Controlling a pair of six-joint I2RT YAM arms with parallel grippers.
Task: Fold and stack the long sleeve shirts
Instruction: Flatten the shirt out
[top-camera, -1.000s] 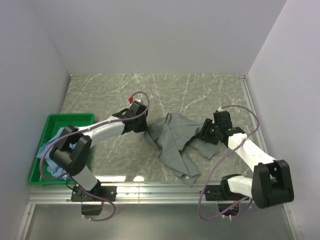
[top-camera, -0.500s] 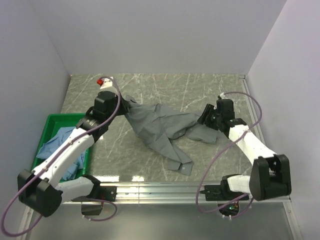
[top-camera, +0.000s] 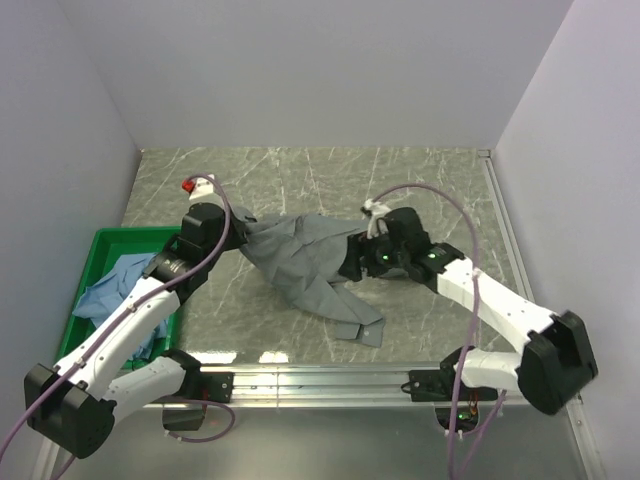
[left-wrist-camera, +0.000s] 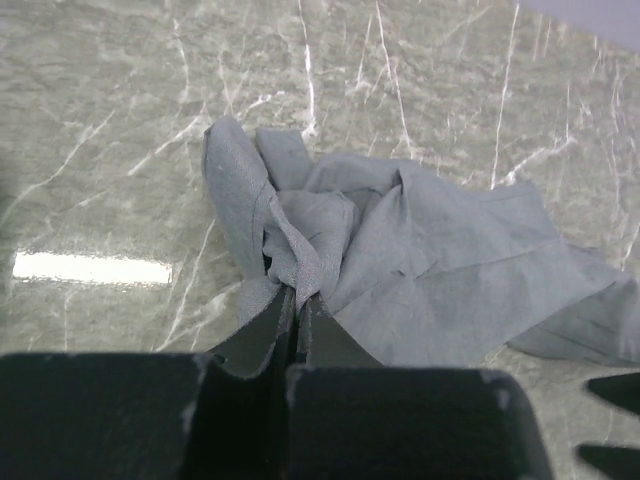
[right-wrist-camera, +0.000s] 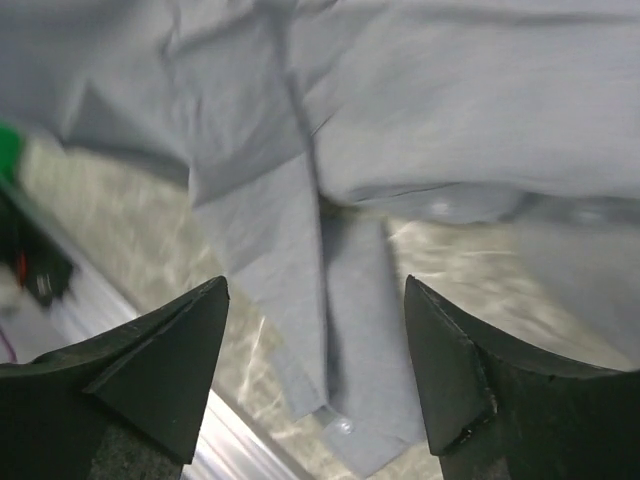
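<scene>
Grey-green shirt (top-camera: 300, 262) tight in left claw (left-wrist-camera: 298, 298), right claw (right-wrist-camera: 316, 284) agape

The grey-green shirt (top-camera: 300, 262) lies crumpled on the table (top-camera: 300, 180), and the light blue shirt (top-camera: 112, 290) sits bunched in the green bin (top-camera: 120, 237).

The grey-green shirt (right-wrist-camera: 430, 110) is blurred and cut off at the right wrist view's top edge, while the left arm (top-camera: 122, 325) hides part of the light blue shirt (top-camera: 103, 295).
</scene>
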